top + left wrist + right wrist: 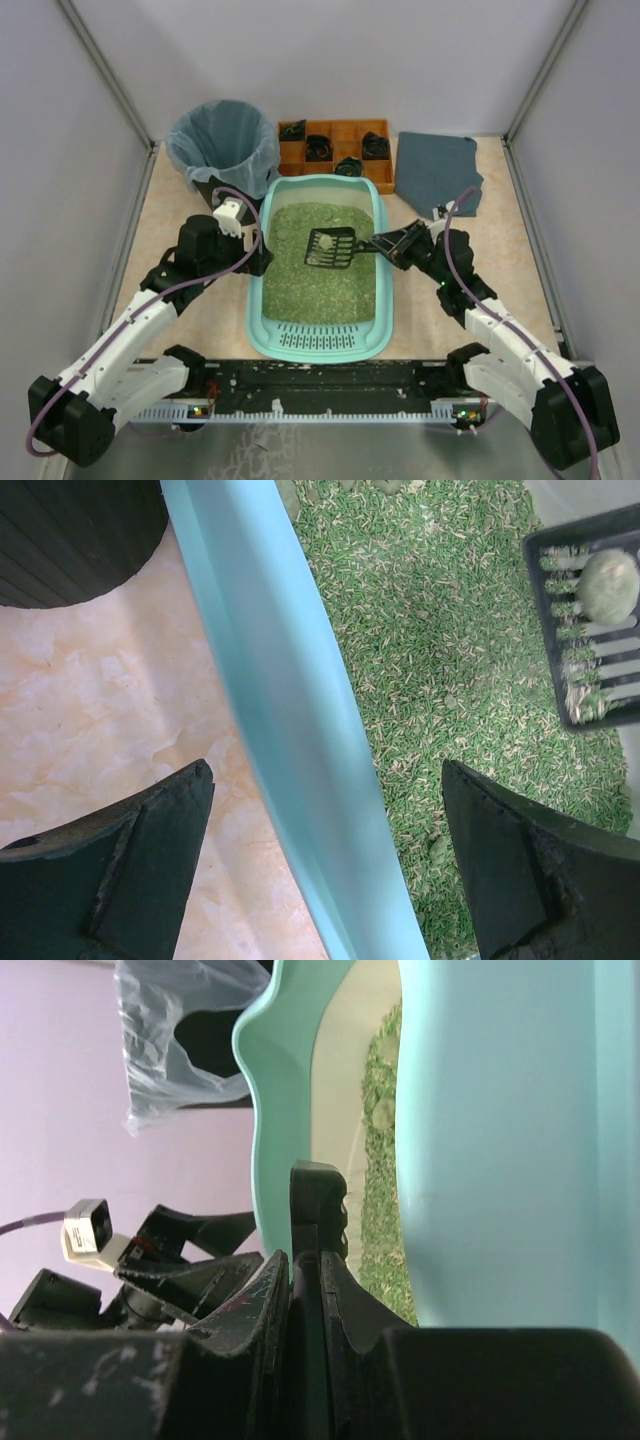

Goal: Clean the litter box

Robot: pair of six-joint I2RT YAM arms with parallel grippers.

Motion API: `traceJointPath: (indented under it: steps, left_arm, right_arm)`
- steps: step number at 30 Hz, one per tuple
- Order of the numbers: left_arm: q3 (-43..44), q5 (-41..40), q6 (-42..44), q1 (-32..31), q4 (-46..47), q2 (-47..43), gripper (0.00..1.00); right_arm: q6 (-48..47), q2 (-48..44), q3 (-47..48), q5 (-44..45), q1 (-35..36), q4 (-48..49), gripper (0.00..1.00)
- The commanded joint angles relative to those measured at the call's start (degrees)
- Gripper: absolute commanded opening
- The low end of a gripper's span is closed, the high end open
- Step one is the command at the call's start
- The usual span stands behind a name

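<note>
The light-teal litter box (318, 343) lies mid-table, filled with green litter (320, 280). My right gripper (388, 246) is shut on the handle of a black slotted scoop (333, 249), held level over the litter with a pale clump (324, 241) on it. In the right wrist view the jaws (305, 1260) pinch the scoop handle (319, 1200) beside the box wall (500, 1140). My left gripper (262, 262) is open and straddles the box's left wall (290, 710), one finger (150, 850) outside and the other (520, 860) over the litter. The scoop (585, 630) and clump (608, 583) show at that view's right.
A black bin with a clear bag (224, 140) stands at the back left, close to the box's far left corner. An orange compartmented tray (335, 145) sits behind the box. A dark grey cloth (437, 170) lies at the back right.
</note>
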Motion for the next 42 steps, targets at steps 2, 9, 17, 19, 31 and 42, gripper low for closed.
traceJointPath:
  steps: [2,9,17,19,31,42]
  left_arm:
    - [-0.2,0.9,0.8,-0.2,1.1,-0.4,1.0]
    - [-0.4,0.9,0.8,-0.2,1.3,-0.5,1.0]
    - [-0.4,0.6,0.8,-0.2,1.3,-0.7,1.0]
    - [-0.3,1.0,0.9,-0.2,1.3,-0.3,1.0]
    - [-0.3,2.4,1.7,-0.1,1.4,0.2,1.0]
    - [-0.4,2.5,1.8,-0.1,1.4,0.0,1.0]
  right_arm:
    - [3.9,0.7,0.1,-5.1,-2.0,7.4,0.0]
    - [1.7,2.7,4.1,-7.5,-1.4,7.8,0.0]
    - [7.3,1.8,-1.0,-5.7,-3.0,14.1,0.0]
    - [4.3,4.8,2.3,-9.1,-1.8,12.0,0.0]
    - [5.4,2.4,0.1,-6.0,-4.4,10.2,0.0]
    - [10.3,0.3,-3.6,-3.6,-4.9,14.7,0.0]
